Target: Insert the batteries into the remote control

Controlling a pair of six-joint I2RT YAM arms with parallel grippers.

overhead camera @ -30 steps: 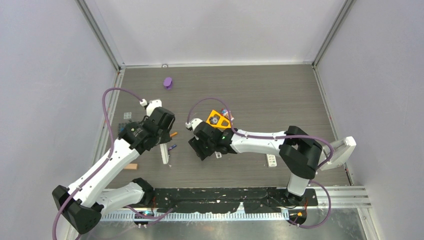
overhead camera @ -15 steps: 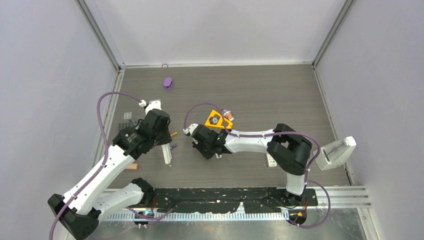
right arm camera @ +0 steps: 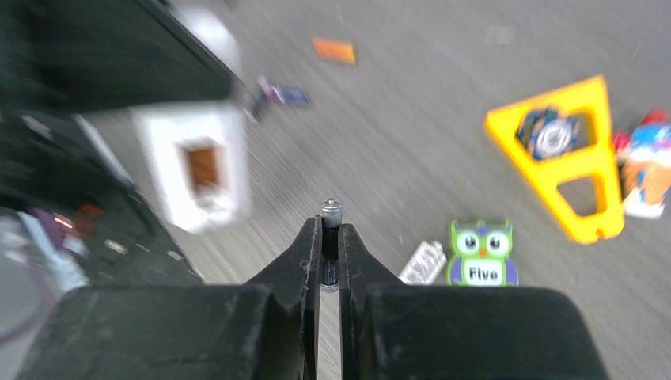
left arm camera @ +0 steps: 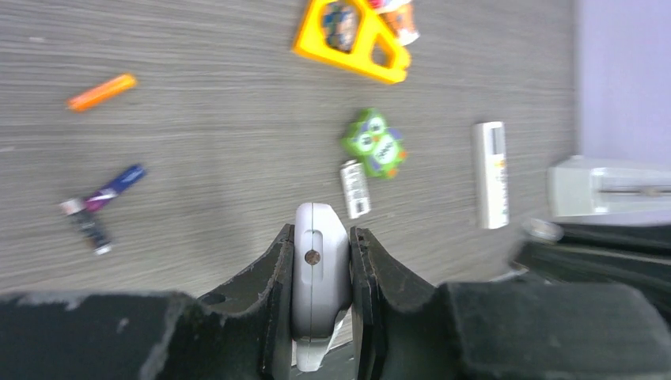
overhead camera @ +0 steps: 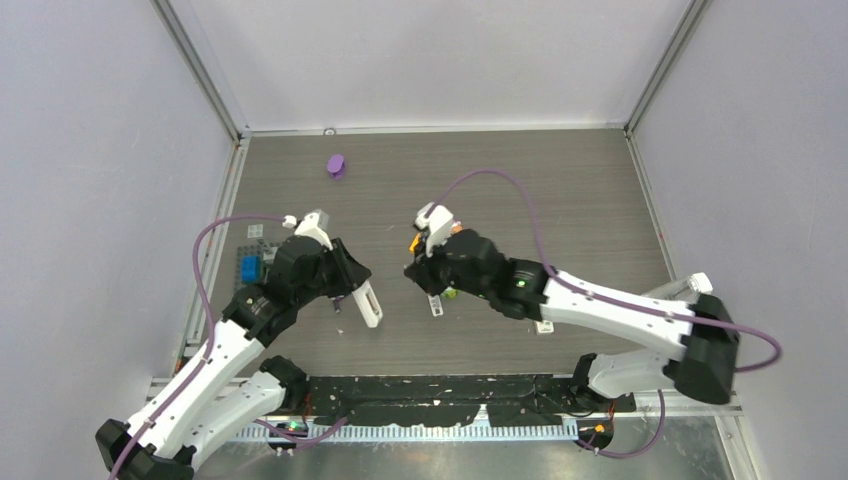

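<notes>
My left gripper (left arm camera: 320,241) is shut on the white remote control (left arm camera: 320,269), held by its sides above the table; from above the remote (overhead camera: 366,303) sticks out toward the near right. My right gripper (right arm camera: 330,231) is shut on a dark battery (right arm camera: 331,237) whose silver tip pokes past the fingertips. It hovers just right of the remote, whose blurred white end with a brown opening (right arm camera: 202,166) faces it. On the table lie an orange battery (left arm camera: 101,91), a purple battery (left arm camera: 119,182) and a dark battery (left arm camera: 91,229).
A green owl block (left arm camera: 373,146) and a small grey cover (left arm camera: 355,188) lie beside my right gripper (overhead camera: 420,272). A yellow triangle toy (right arm camera: 570,150), a second white remote (left arm camera: 492,174), a purple piece (overhead camera: 336,165) and a blue block (overhead camera: 249,268) also sit on the table.
My right gripper has shut on the dark battery and risen, its arm swinging round. My left gripper has moved the remote right and turned it.
</notes>
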